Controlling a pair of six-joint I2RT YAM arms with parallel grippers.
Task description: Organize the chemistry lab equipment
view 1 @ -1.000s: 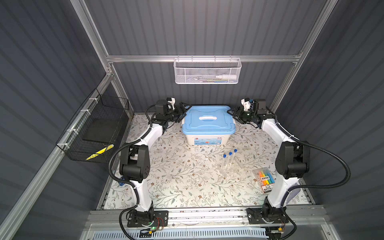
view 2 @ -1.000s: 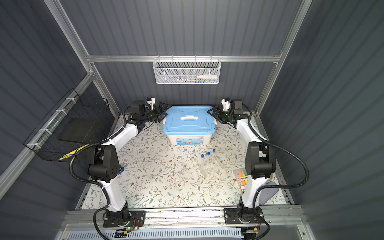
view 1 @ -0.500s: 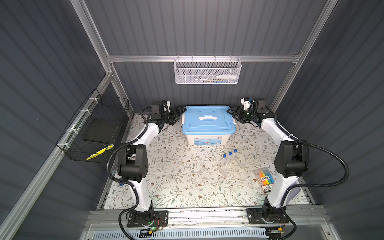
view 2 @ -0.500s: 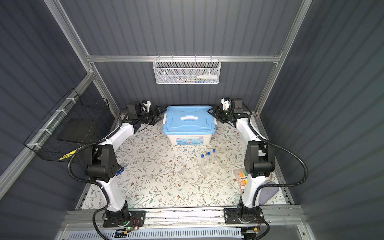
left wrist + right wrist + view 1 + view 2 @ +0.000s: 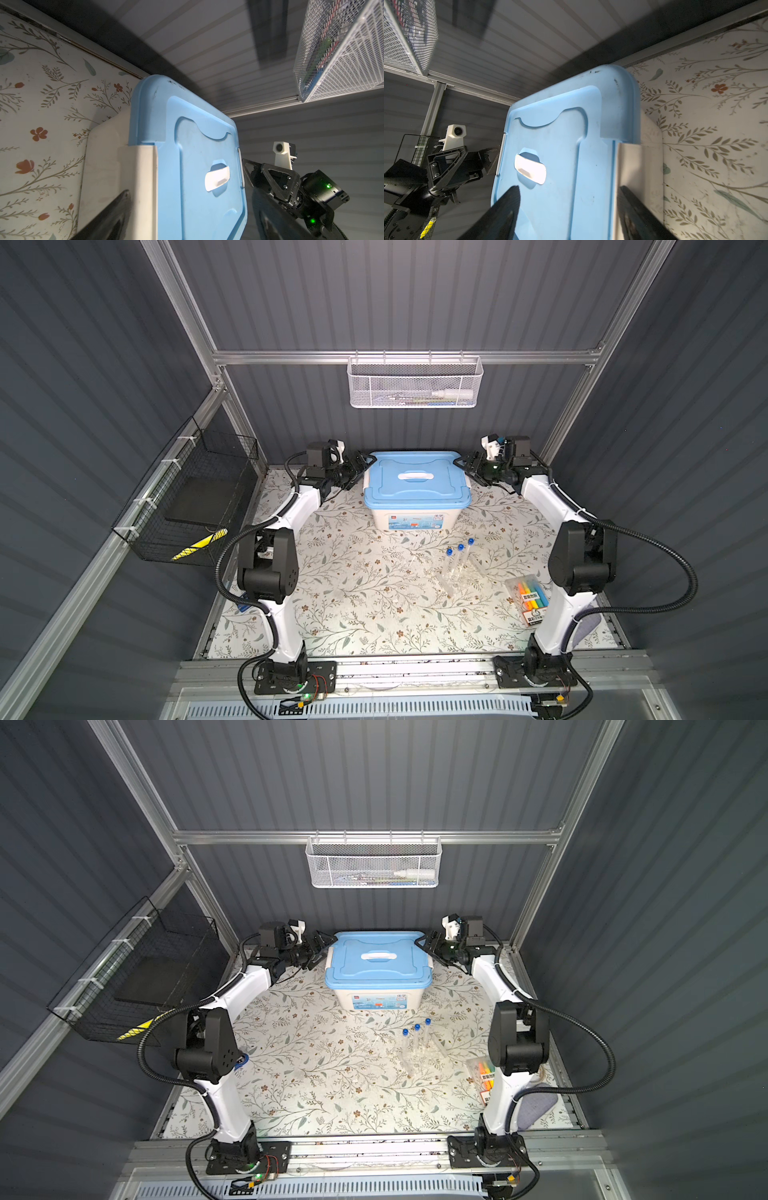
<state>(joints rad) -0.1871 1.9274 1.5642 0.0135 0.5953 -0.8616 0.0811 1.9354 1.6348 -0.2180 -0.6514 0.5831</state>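
Observation:
Three clear test tubes with blue caps (image 5: 460, 548) (image 5: 416, 1028) stand in a clear rack (image 5: 457, 572) on the floral table, right of the middle. Both grippers are far from them, at the white storage box with a blue lid (image 5: 417, 481) (image 5: 378, 961) by the back wall. My left gripper (image 5: 360, 465) (image 5: 191, 220) is open at the box's left end, with the lid's edge and the white side latch (image 5: 137, 187) between its fingers. My right gripper (image 5: 466, 466) (image 5: 569, 209) is open at the right end, one finger over the lid and one by the latch (image 5: 629, 166).
A pack of coloured highlighters (image 5: 530, 600) lies by the right arm's base. A small blue thing (image 5: 242, 1060) shows behind the left arm's elbow. A white mesh basket (image 5: 415, 383) hangs on the back wall, a black wire basket (image 5: 195, 497) on the left wall.
My left gripper has drawn back slightly to the left along the box's end. The right gripper, the box and the tubes have not moved.

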